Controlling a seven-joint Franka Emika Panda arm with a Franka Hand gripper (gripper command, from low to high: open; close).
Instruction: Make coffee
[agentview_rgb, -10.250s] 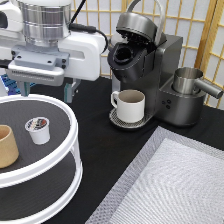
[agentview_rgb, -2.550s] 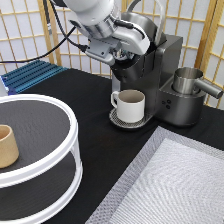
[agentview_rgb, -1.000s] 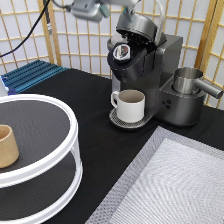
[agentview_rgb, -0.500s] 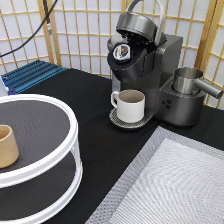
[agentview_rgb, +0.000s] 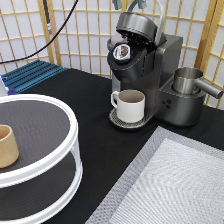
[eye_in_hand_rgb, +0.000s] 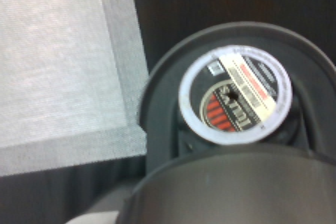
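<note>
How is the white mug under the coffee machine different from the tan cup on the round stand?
The white mug has a handle; the tan cup has none. The mug stands on the coffee machine's drip tray, below the coffee pod in the open holder; the cup stands on the round stand's top tier at the exterior view's left. The mug looks wider. Both stand upright. The tool is mostly out of view.

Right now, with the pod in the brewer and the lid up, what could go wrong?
The coffee pod sits in the coffee maker's open holder with the lid raised; in the wrist view its foil top looks tilted, so closing might jam or pierce off-centre. The white mug on the drip tray has its handle sticking out, so a low pass could knock it. The gripper is only just visible at the top edge in the exterior view.
</note>
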